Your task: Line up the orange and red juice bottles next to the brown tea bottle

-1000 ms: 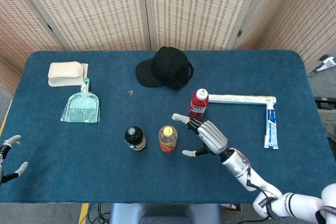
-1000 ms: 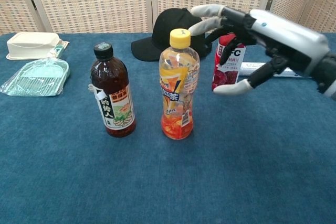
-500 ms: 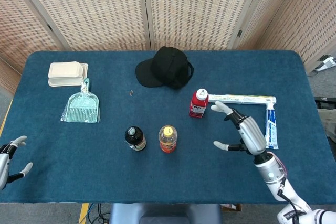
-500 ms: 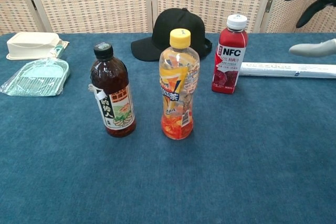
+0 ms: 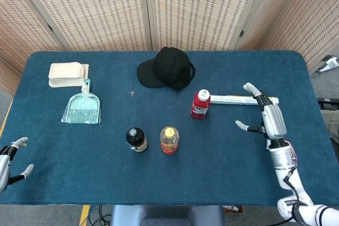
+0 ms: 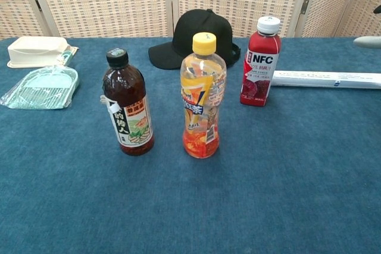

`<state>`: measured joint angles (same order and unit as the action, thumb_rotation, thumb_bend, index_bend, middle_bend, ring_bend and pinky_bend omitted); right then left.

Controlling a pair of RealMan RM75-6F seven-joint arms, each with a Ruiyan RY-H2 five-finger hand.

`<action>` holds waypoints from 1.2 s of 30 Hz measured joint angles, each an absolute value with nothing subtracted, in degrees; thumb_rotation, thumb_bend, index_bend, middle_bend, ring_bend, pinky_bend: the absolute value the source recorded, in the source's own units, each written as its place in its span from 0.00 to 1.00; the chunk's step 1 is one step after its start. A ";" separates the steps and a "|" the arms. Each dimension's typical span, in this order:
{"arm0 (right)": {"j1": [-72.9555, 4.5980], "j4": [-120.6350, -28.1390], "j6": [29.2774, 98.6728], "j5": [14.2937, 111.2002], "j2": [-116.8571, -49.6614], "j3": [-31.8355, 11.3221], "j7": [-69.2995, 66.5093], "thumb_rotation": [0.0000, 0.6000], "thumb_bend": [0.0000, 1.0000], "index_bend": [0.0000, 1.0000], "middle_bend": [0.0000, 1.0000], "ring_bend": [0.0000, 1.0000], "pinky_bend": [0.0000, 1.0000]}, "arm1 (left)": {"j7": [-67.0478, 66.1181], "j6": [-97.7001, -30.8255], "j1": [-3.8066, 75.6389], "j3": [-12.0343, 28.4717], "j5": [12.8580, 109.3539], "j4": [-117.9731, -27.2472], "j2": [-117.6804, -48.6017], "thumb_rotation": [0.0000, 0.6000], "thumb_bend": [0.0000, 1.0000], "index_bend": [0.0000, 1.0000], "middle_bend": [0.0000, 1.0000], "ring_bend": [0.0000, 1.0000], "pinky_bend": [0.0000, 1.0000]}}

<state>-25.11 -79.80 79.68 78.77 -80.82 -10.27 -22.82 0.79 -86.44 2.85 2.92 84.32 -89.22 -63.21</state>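
The brown tea bottle [image 5: 136, 139] [image 6: 127, 103] stands upright near the table's front middle. Just to its right stands the orange juice bottle [image 5: 169, 140] [image 6: 203, 97] with a yellow cap, a small gap between them. The red juice bottle [image 5: 200, 104] [image 6: 260, 63] stands farther back and to the right, apart from both. My right hand [image 5: 266, 116] [image 6: 369, 4] hovers open well right of the red bottle, holding nothing. My left hand [image 5: 9, 157] is open at the table's front left corner, far from the bottles.
A black cap [image 5: 167, 68] lies behind the bottles. Two long white tubes [image 5: 244, 100] [image 5: 272, 125] lie at the right near my right hand. A teal dustpan [image 5: 82, 107] and a white box [image 5: 66, 73] sit at the back left.
My right hand has drawn away from beside the orange bottle, moving right and back past the red bottle. The bottles have not moved.
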 measured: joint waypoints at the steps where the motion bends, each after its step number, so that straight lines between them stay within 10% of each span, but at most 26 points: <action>1: -25.46 -78.94 78.76 78.06 -81.47 -10.82 -22.93 1.00 0.01 0.12 0.15 0.12 0.25 | 0.85 -86.42 2.86 2.93 84.30 -89.21 -63.18 1.00 0.21 0.38 0.33 0.35 0.55; 36: -38.94 -60.51 56.37 73.72 -97.39 -16.28 -31.71 1.00 0.01 0.13 0.27 0.17 0.31 | 3.75 -86.07 2.74 3.78 82.59 -88.57 -62.28 1.00 0.21 0.39 0.33 0.35 0.55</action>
<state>-38.94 -60.51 56.37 73.72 -97.39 -16.28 -31.71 3.75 -86.07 2.74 3.78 82.59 -88.57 -62.28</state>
